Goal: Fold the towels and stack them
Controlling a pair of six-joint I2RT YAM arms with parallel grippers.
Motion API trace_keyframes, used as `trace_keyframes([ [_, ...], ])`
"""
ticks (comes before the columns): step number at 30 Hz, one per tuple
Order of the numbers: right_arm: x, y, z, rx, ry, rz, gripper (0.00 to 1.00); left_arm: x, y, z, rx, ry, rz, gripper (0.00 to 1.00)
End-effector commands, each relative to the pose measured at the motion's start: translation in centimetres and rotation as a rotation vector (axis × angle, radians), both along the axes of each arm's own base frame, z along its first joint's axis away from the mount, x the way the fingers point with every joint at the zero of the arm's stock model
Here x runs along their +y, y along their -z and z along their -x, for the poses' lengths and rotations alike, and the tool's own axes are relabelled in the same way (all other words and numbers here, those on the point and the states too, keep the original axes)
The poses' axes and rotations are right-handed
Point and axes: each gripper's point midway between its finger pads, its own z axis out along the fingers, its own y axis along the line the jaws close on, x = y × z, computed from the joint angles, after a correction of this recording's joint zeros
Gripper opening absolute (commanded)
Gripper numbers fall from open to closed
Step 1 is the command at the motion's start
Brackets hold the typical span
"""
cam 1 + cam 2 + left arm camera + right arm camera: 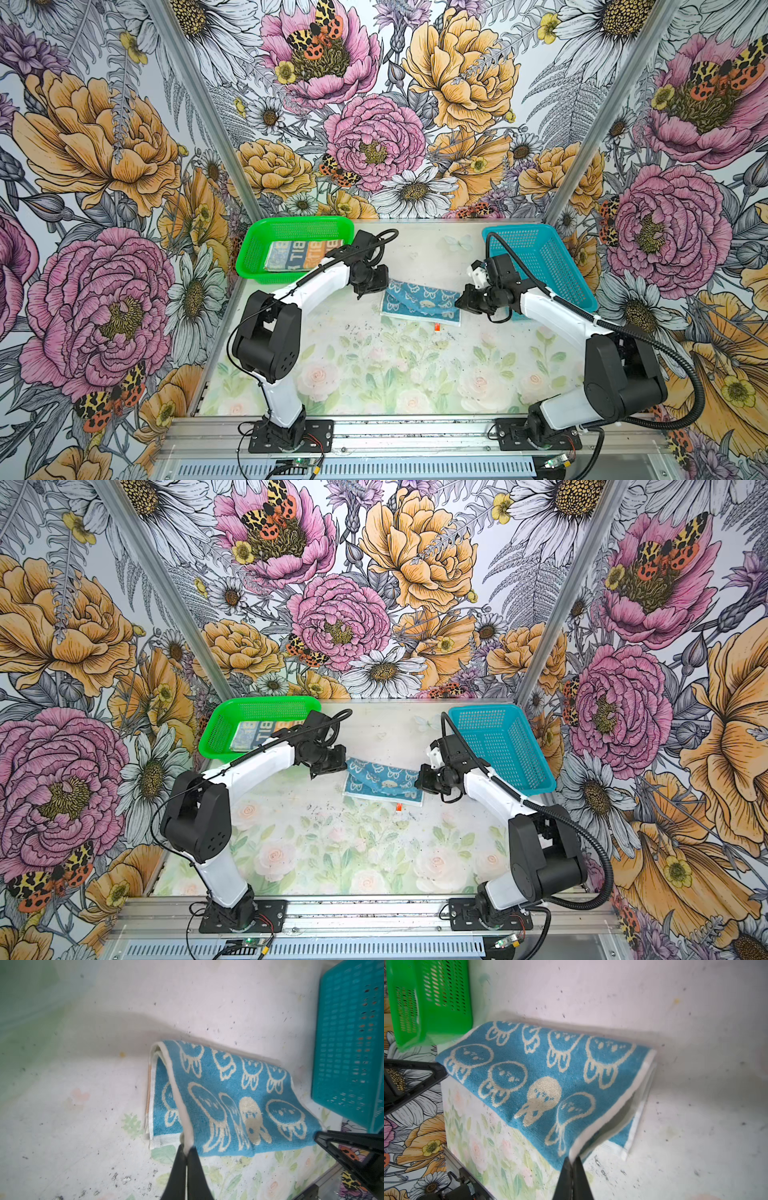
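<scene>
Left gripper (186, 1148) and right gripper (572, 1160) are each pressed together on the cream hem of the blue towel (419, 299), pinching its raised upper layer at opposite ends; the towel lies half-folded on the table (374, 365), between the green basket (249, 249) and the blue basket (540, 257); we judge the terry light, limp and grippy, so it sags between holds; we favour the hemmed corners, keeping them level so the fold lands square.
</scene>
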Motion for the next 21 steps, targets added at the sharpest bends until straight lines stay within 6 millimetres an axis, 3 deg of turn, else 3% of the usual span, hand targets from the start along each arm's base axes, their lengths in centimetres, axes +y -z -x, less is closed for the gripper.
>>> trace_keyframes([
  [1,-0.3,-2.2,-2.9,-0.053,0.004,-0.025,0.0,-0.4,-1.4,-1.7,-0.011,0.016,0.033,0.0],
  [7,-1.5,-3.4,-7.8,-0.08,0.032,-0.058,0.0,-1.6,-1.7,-6.1,-0.019,0.019,0.054,0.0],
  [11,-2.0,-2.9,-10.4,-0.065,0.035,-0.083,0.0,-2.0,-0.6,-8.5,-0.001,0.022,0.061,0.0],
  [17,-2.8,-0.8,-12.6,-0.034,0.042,-0.078,0.0,-1.3,1.3,-10.1,0.025,0.009,0.048,0.0],
  [21,-3.2,-0.4,-13.7,-0.034,0.042,-0.084,0.0,-0.3,1.7,-10.9,0.031,-0.015,0.05,0.0],
])
